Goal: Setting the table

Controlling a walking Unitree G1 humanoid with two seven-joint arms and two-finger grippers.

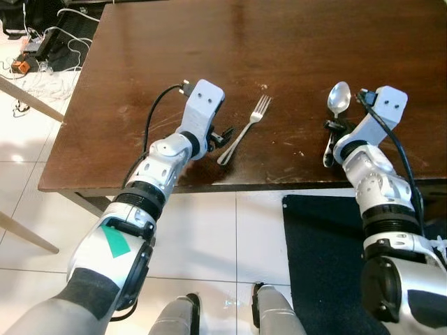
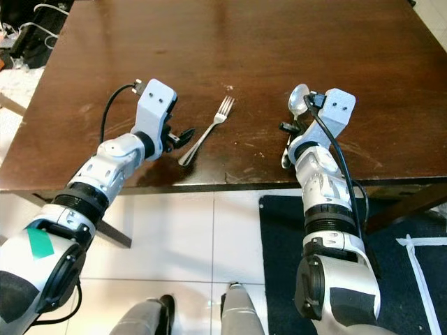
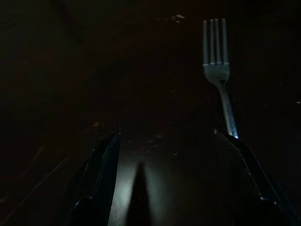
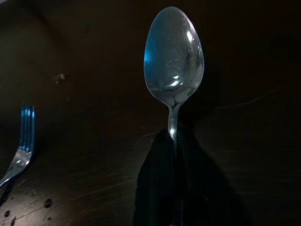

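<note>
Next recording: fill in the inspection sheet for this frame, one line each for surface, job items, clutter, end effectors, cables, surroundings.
Surface: dark wooden table, scuffed, a few crumbs near the front edge.
Job items: fork lying flat, tines away from the robot; spoon bowl pointing away, handle in the right end effector.
Clutter: nothing seen on the table.
End effectors: left end effector open, low over the table beside the fork handle; right end effector shut on the spoon handle.
Cables: black wrist cable on each arm; loose wires on the floor at far left.
Surroundings: white tile floor, dark mat to the right.
</note>
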